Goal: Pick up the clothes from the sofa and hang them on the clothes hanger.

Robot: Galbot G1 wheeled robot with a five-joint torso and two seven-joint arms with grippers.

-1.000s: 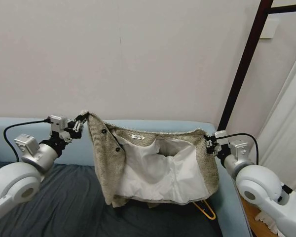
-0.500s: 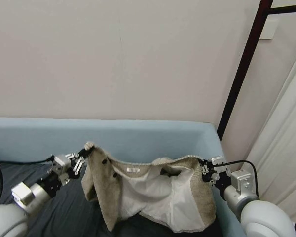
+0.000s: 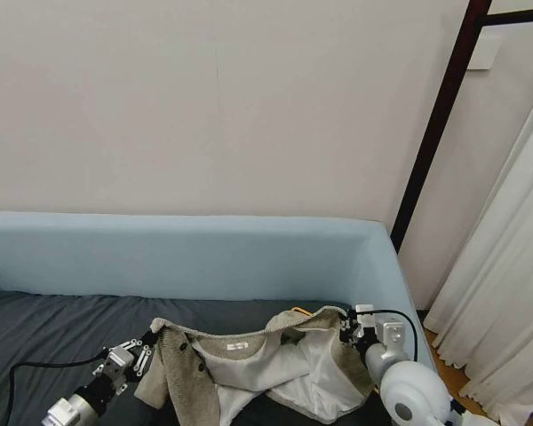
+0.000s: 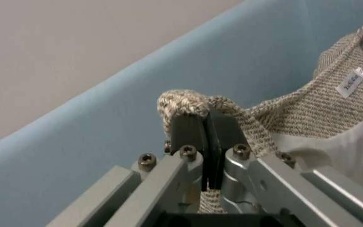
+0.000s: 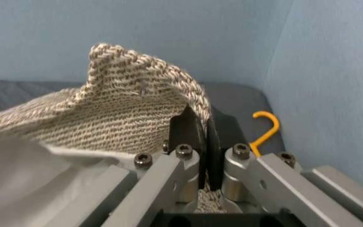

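**Jacket clamped at both ends, low over the seat; rack off to my right**

My left fingers (image 4: 188,132) were shut tight on a rolled fold of the tweed jacket (image 3: 249,373). That fold was at its left front edge, near the collar. My right fingers (image 5: 185,130) were closed on the opposite shoulder edge, with knit bunched above the pads. On both sides the pads met with fabric pinched between them and no gap.

The jacket spanned the space between my two hands. Its long axis ran left to right, roughly parallel to the sofa (image 3: 204,257) backrest. The collar and label faced up and the white lining was open toward me. The middle sagged onto the dark seat cushion, so I judged the load was partly on the sofa and not fully carried.

What mattered for the next move was where the hanger lay. The dark rack post (image 3: 437,133) rose past the sofa's right end, well apart from the jacket and much higher than both hands. My right arm was the nearer one.

An orange hanger (image 5: 266,126) lay on the seat just beside my right fingers, its hook near the sofa's corner. I couldn't tell whether it was threaded into the jacket or merely lying under it.
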